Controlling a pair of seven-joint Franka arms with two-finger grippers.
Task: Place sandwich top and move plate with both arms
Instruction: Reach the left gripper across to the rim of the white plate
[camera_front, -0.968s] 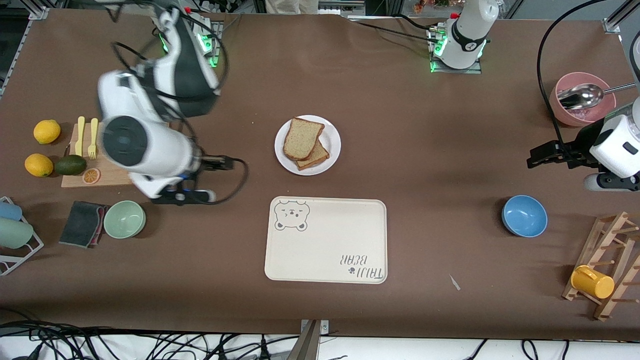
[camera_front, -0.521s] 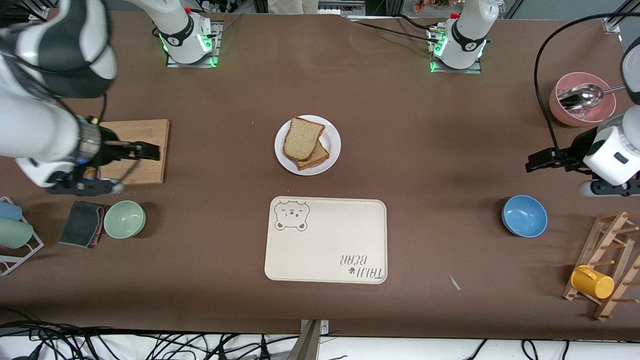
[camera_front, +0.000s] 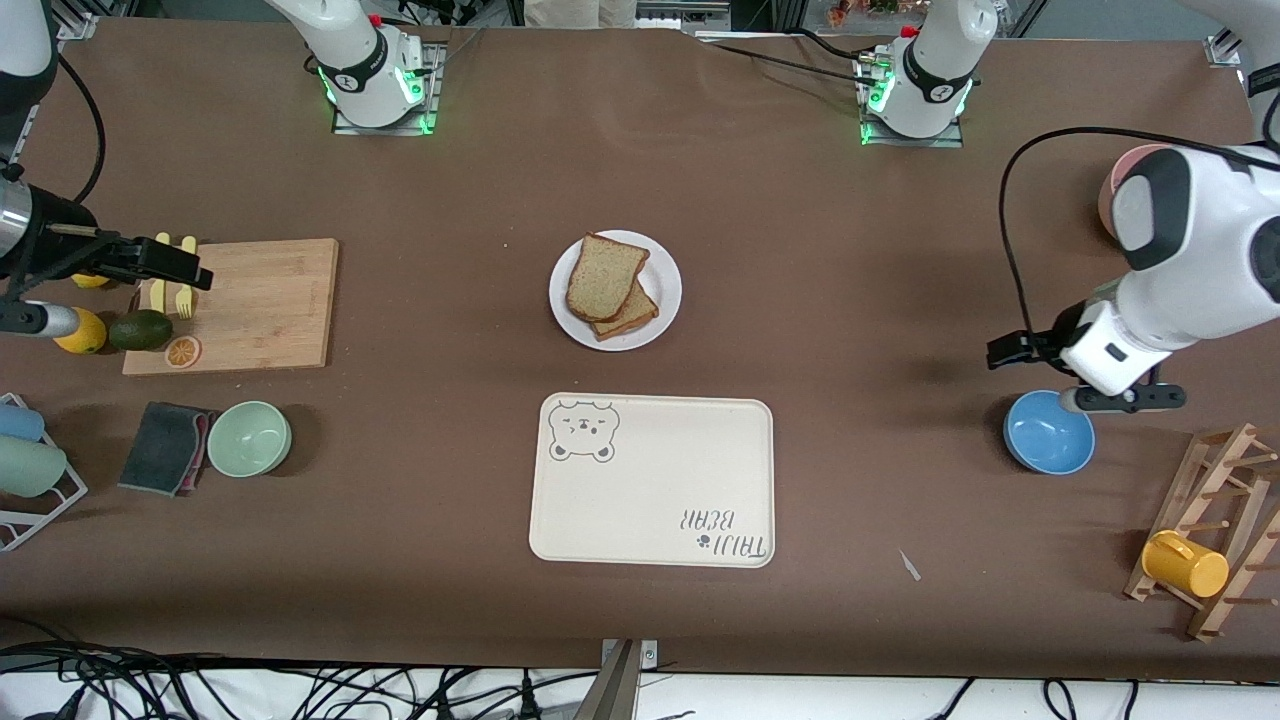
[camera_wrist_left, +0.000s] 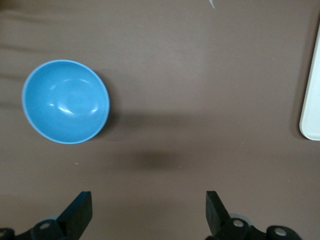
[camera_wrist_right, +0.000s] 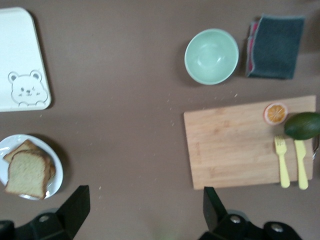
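My left gripper (camera_wrist_left: 148, 215) hangs spread wide and empty over bare table beside the blue bowl (camera_front: 1048, 432); my right gripper (camera_wrist_right: 145, 212) hangs just as spread over the cutting board (camera_front: 262, 303). The sandwich top (camera_front: 604, 276) lies on the golden slice (camera_front: 632, 311) on the plate (camera_front: 663, 273); the plate sits mid-table, farther from the front camera than the bear tray (camera_front: 652, 481).

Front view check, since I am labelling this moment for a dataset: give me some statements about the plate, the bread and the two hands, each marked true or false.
1. The greyish-tan wholegrain bread slice lies on the small round white plate. True.
2. The plate stands on the beige rectangular bear-print tray. False: it stands on the table, farther from the camera than the tray.
3. The left hand is open and holds nothing. True.
4. The right hand grips the plate. False: it is open, over the wooden cutting board's end.
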